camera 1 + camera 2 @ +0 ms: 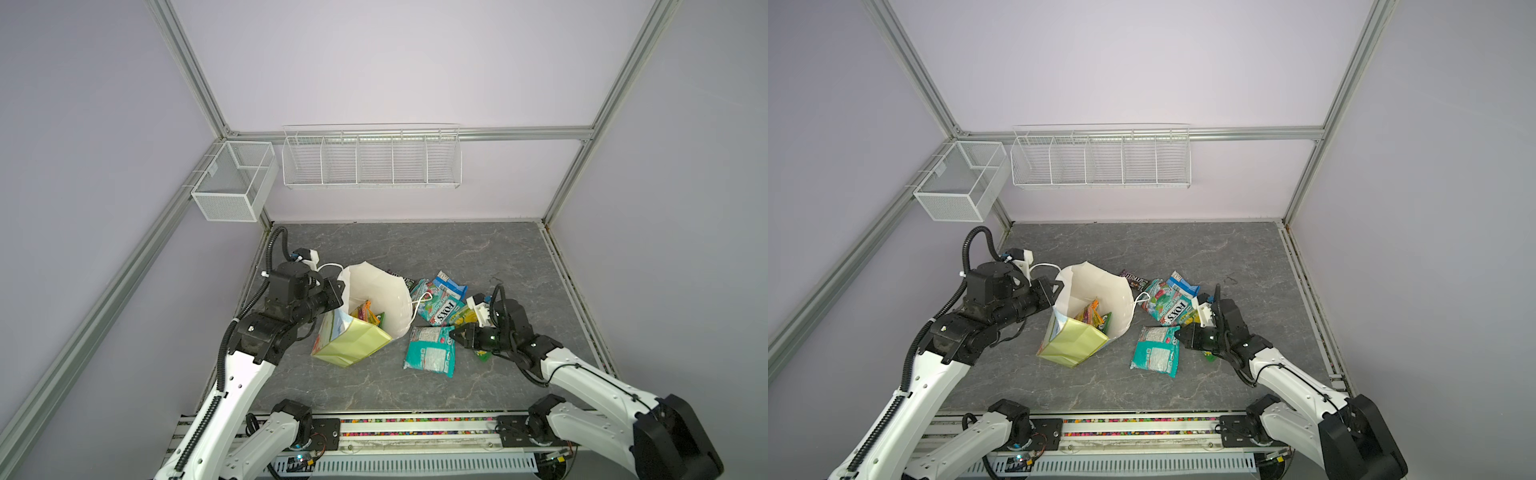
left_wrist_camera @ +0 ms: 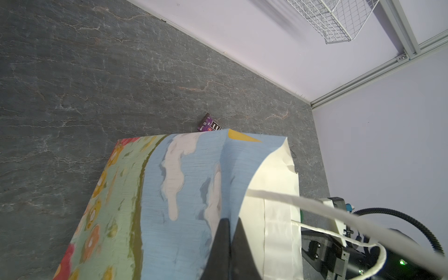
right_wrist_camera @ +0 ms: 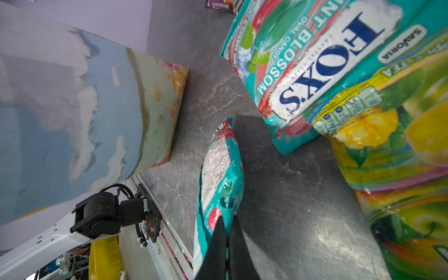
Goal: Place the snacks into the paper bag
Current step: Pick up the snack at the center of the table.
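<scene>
The paper bag (image 1: 376,286) stands tilted and open at the middle left, with orange and green snacks (image 1: 366,314) inside. My left gripper (image 1: 341,287) is shut on its rim (image 2: 244,198), beside a cord handle. My right gripper (image 1: 453,336) is shut on one edge of a teal packet (image 1: 430,353), right of the bag; in the right wrist view that teal packet (image 3: 218,174) stands on edge between my fingers. Behind it lie a teal FOX'S packet (image 1: 440,309), a blue packet (image 1: 449,284), a yellow-green packet (image 3: 400,157) and a purple packet (image 1: 1133,278).
A white wire rack (image 1: 372,160) hangs on the back wall and a mesh basket (image 1: 235,180) on the left wall. The arm rail (image 1: 415,432) runs along the front edge. Grey stone tabletop (image 1: 478,249) lies bare behind the packets, with walls on three sides.
</scene>
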